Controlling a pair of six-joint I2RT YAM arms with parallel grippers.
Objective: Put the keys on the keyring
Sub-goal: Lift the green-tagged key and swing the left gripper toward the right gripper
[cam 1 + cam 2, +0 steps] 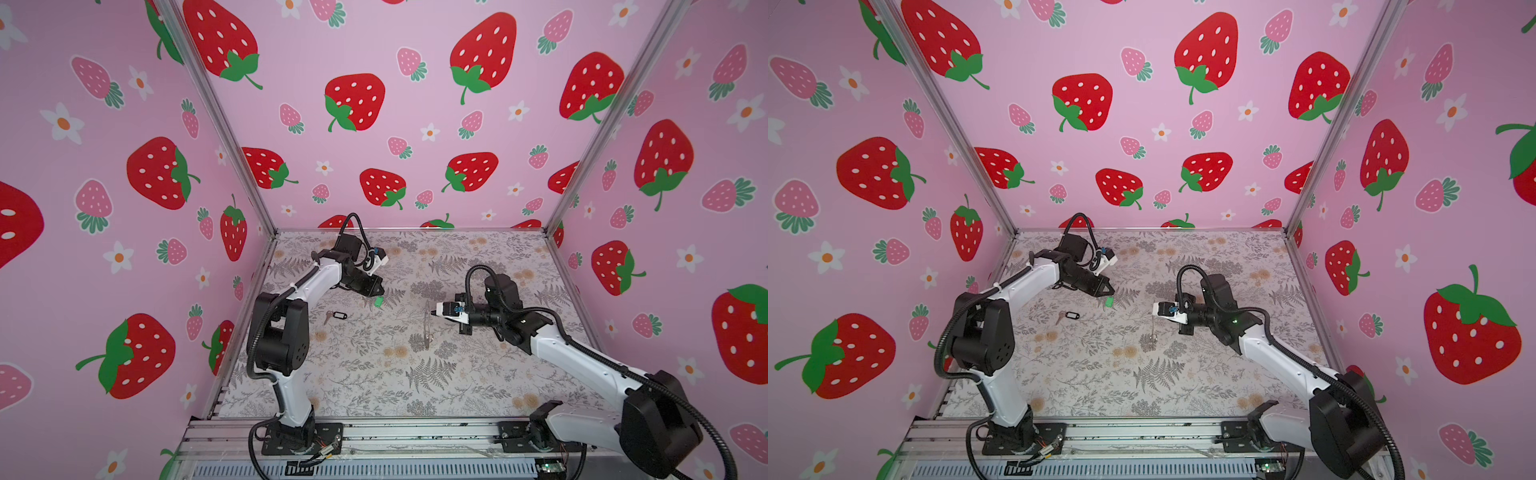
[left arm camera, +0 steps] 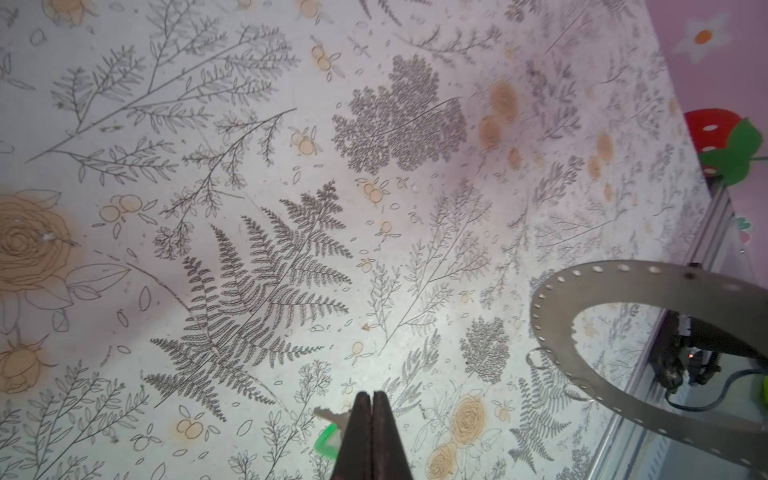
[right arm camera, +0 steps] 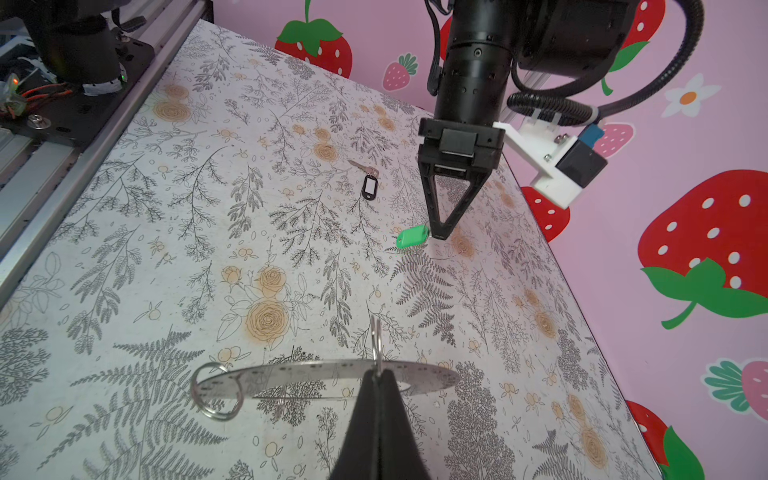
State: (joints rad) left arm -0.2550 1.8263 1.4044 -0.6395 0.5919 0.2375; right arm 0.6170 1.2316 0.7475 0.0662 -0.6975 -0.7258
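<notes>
I'm pinching the green key (image 1: 378, 302) with my L gripper (image 1: 376, 292), jaws fully together, just left of centre in both top views. The tag is hanging below the tips w/ its long axis running roughly down the frame. The metal blade is mostly hiding behind the fingers.

My R gripper (image 1: 431, 313) is clamping tight on the rim of the keyring (image 1: 427, 328), right of centre, gripping right by a wire loop (image 3: 376, 336).

What the next move is turning on, as I'm judging it: the ring is lying to the right of the green key in the top views, well apart, w/ bare table (image 1: 374, 374) between them. It's standing on edge, so from above it's showing as a thin vertical line. Its flat face and edge holes are facing my L wrist cam. Can't tell if its lower edge is touching the table.

L forearm is reaching in from the left, tips angling down-right. R wrist is lying about level, pointing left.

The black-rimmed key (image 1: 338, 316) is lying flat on the table, lower left of my L gripper, nearer that arm, and nothing is touching it
</notes>
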